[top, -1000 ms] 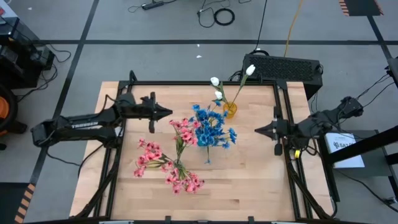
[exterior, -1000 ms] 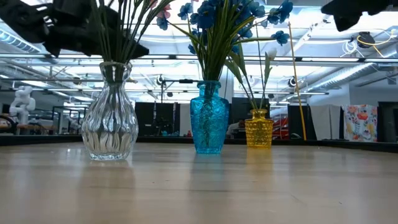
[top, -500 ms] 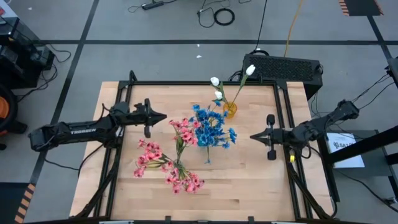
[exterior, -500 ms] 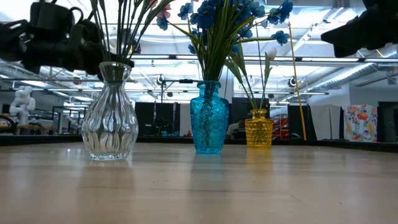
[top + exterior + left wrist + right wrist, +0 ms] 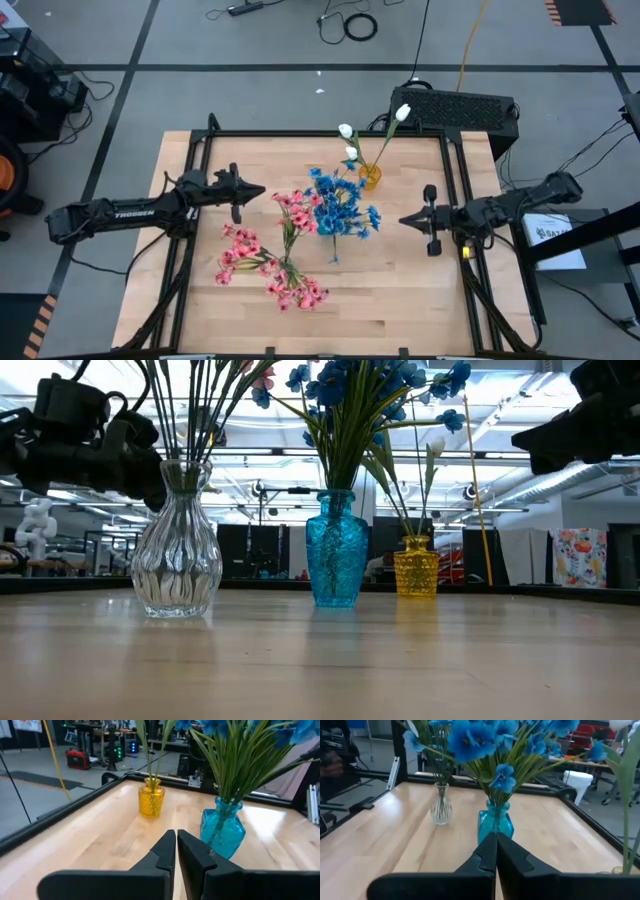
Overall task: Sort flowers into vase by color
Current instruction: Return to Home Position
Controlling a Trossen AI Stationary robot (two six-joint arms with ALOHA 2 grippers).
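Pink flowers (image 5: pixel 270 250) stand with their stems in a clear glass vase (image 5: pixel 178 545). Blue flowers (image 5: pixel 342 208) fill a blue vase (image 5: pixel 336 550), also seen as blue vase (image 5: pixel 222 827) and blue vase (image 5: pixel 495 822). White buds (image 5: pixel 375 135) stand in a yellow vase (image 5: pixel 416 567). My left gripper (image 5: pixel 262 189) is shut, left of the vases above the table. My right gripper (image 5: pixel 402 219) is shut, right of the blue flowers.
Black rails (image 5: pixel 455 190) frame the wooden table (image 5: pixel 400 300). A black box (image 5: pixel 455 105) sits beyond the far edge. Bare wood lies along the near side. The clear vase (image 5: pixel 441 810) stands behind the blue one in the right wrist view.
My left gripper drew back toward the table's left edge and came lower. My right gripper came lower and turned about its axis. The flowers and vases stayed still.
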